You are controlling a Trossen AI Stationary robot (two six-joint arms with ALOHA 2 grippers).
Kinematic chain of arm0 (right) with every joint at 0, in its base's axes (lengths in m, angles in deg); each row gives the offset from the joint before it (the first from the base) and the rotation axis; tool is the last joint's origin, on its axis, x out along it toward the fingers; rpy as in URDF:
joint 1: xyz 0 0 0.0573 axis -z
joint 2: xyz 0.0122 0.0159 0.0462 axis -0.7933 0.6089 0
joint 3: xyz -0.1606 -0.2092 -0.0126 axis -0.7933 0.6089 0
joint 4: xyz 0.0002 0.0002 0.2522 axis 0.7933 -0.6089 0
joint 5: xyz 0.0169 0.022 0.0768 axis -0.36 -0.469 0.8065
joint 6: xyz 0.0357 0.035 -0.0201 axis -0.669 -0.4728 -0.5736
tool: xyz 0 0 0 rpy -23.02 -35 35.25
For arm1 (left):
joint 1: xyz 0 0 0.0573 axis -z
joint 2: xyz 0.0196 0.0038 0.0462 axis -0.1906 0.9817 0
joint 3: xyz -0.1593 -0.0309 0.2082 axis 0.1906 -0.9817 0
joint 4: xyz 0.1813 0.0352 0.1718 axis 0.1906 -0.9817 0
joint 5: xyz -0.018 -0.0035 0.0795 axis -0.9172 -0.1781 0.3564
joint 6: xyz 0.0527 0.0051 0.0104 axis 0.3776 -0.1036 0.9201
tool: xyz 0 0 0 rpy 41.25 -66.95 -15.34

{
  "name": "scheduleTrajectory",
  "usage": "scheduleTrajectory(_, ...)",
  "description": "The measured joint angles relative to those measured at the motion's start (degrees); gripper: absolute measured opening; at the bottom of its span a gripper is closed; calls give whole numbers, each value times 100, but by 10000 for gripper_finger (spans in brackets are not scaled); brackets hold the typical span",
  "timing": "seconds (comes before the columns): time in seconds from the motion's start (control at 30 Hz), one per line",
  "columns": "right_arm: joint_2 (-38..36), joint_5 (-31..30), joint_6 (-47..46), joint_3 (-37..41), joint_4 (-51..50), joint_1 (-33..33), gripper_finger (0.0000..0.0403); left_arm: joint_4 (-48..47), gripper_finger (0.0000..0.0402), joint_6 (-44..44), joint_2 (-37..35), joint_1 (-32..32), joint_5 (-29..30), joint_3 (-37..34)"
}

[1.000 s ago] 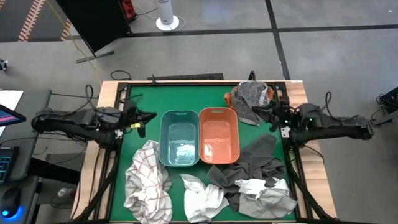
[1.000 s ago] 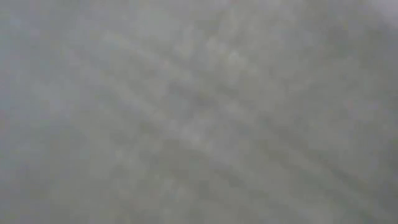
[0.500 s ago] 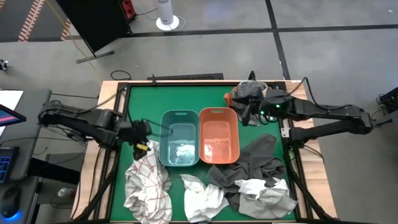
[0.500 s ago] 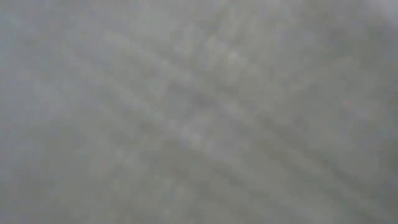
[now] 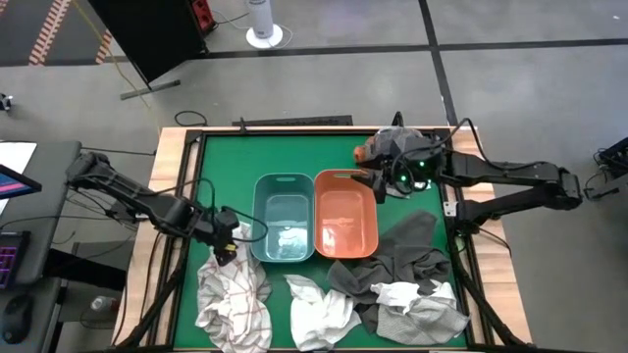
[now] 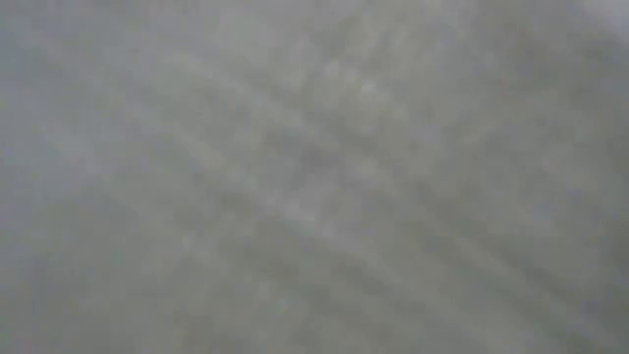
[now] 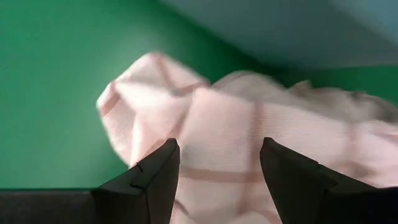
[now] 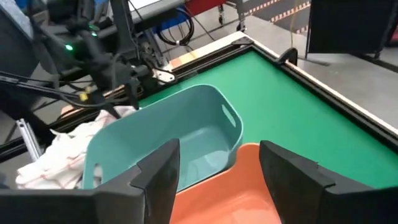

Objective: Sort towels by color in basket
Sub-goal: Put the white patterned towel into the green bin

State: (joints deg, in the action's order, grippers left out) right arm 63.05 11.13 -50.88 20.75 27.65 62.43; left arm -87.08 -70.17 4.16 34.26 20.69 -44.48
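Observation:
A white towel with dark checks [image 5: 234,294] lies bunched at the near left. My left gripper [image 5: 228,245] hovers open over its far end [image 7: 217,124], a finger on either side. My right gripper [image 5: 378,184] is open above the far right corner of the orange basket [image 5: 345,214], with the teal basket [image 8: 168,124] to its left. The teal basket [image 5: 285,218] is empty. A grey patterned towel [image 5: 392,145] over a rust-orange one [image 5: 363,153] lies at the far right, partly under my right arm.
A white towel [image 5: 319,309], a dark grey towel [image 5: 402,257] and a light grey towel [image 5: 424,304] lie along the near edge. Bare green table [image 5: 221,167] shows at the far left. A raised frame rims the table. The low view shows only grey blur.
My left gripper has swung from the table's far left toward the near edge, ending over the checked towel's far end. My right gripper has moved from the table's right edge leftward, past the grey patterned towel, to the orange basket's far right corner.

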Motion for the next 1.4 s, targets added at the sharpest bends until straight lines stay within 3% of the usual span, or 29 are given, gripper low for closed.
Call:
scheduleTrajectory(0.23,33,0,-19,0,-82,-188,244,1017,201,233,7,2,-190,-606)
scheduleTrajectory(0.3,46,0,-21,0,-113,-219,244,1115,161,234,7,2,-239,-639)
scheduleTrajectory(0.43,42,-108,-86,0,-220,-268,244,958,30,182,-47,2,-250,-567)
scheduleTrajectory(0.5,42,-135,-85,0,-330,-280,243,872,13,163,-130,2,-244,-526)
scheduleTrajectory(0.73,42,-155,-83,-52,-508,-230,243,55,4,84,-928,-20,22,150)
scheduleTrajectory(0.97,46,-161,143,-454,-1016,-53,243,62,3,321,-1983,-25,233,1224)
scheduleTrajectory(1.2,46,-173,175,-544,-1066,70,243,27,8,677,-2398,-25,429,1930)
scheduleTrajectory(1.4,44,-170,173,-544,-1061,-29,243,-369,9,368,-2530,-25,421,2505)
